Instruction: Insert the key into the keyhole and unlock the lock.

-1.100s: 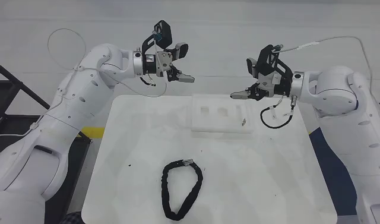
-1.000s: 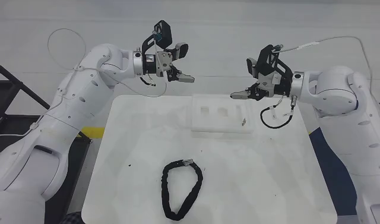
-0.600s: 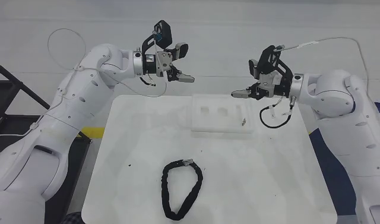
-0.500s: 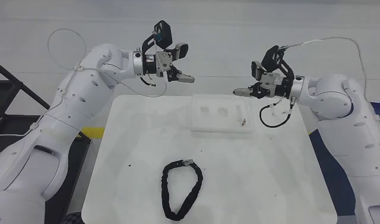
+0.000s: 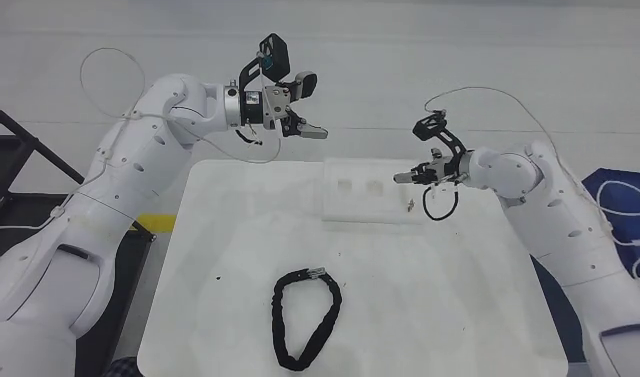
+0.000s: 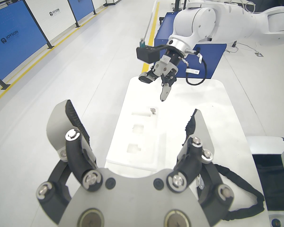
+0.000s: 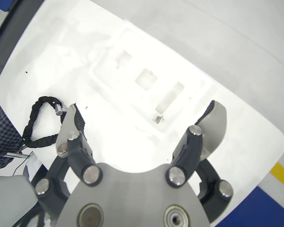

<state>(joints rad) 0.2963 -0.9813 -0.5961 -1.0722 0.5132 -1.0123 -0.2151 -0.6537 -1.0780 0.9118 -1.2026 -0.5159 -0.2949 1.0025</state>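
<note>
A small metal key lies on the right end of a white foam tray. A black chain lock lies looped near the table's front, its metal lock head at the top of the loop. My right gripper hangs open just above and behind the key. My left gripper is open above the table's far left edge, holding nothing.
The white table carries the tray with three shallow recesses. A black frame stands left of the table. A blue cabinet and a yellow floor line lie beyond the table's edges.
My right arm has turned and tipped its gripper downward toward the tray's right end, nearer the key. The left arm, key and chain lock have not moved.
</note>
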